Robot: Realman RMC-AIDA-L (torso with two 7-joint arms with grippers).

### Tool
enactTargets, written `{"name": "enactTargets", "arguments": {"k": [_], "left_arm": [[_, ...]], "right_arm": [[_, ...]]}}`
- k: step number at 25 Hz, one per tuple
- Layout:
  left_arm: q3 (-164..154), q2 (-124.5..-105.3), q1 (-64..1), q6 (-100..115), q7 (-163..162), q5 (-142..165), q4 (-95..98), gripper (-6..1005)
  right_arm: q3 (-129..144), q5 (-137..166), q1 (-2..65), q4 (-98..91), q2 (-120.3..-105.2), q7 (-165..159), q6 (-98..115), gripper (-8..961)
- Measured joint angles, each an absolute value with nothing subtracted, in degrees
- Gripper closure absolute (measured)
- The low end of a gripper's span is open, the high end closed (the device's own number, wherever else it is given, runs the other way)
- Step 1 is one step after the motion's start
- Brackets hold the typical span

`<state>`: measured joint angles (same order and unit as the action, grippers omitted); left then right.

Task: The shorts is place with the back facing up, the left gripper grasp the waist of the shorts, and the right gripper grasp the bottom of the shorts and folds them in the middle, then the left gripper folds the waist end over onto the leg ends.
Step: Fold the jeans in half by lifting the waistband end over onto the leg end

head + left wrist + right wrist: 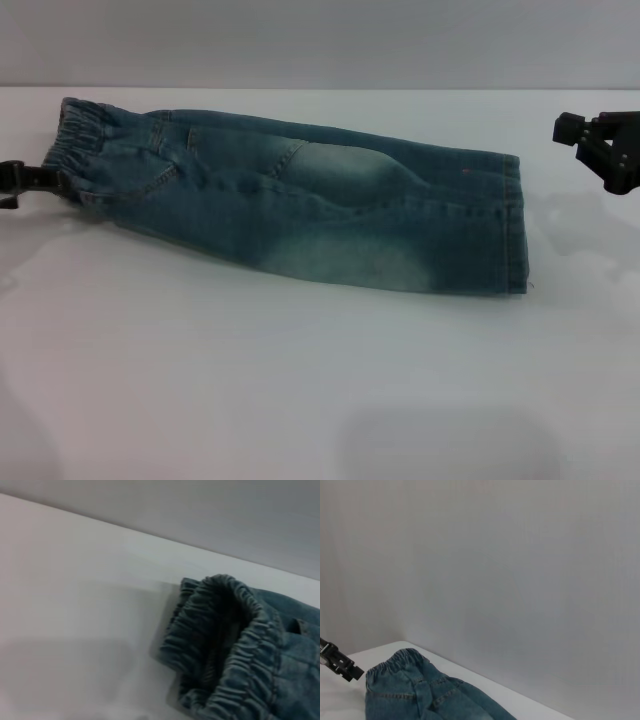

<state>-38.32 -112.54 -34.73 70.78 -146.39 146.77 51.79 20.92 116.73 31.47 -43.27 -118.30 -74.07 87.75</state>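
Blue denim shorts (300,200) lie folded lengthwise on the white table (300,400), back pocket up. Their elastic waist (75,140) is at the left and the leg ends (510,225) at the right. My left gripper (30,182) is at the table's left edge, right against the waist's near corner. The left wrist view shows the gathered waistband (225,645) close up. My right gripper (590,155) hovers open at the far right, above and beyond the leg ends, holding nothing. In the right wrist view the waist (395,672) shows with the left gripper (340,662) beside it.
A plain grey wall (320,40) runs behind the table's back edge. Bare white tabletop stretches in front of the shorts.
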Motion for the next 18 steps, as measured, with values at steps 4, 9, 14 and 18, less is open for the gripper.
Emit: {"name": "enactTargets", "arguments": {"k": [4,9,14,18], "left_arm": [[-38.29,-112.86,-35.67,70.79,-147.45,146.72,50.43,154],[-38.20,-114.28,-35.93,66.27,-150.57,146.01,49.65,154],[-38.21,-114.32,-35.48,60.65,-153.18,145.98,46.99,153],[-38.23,-114.05,-35.32,57.95,-154.11,145.99,44.72,154]], "right_arm": [[20.93,116.22,31.47,-43.38,-118.30,-73.05,88.12,954],[21.00,115.36,31.33,-43.28,-118.31,-71.49,88.40,954],[21.00,114.52,30.96,-43.24,-118.43,-69.95,89.80,955],[21.00,113.46,30.39,-43.46,-118.45,-69.77,91.31,955]]}}
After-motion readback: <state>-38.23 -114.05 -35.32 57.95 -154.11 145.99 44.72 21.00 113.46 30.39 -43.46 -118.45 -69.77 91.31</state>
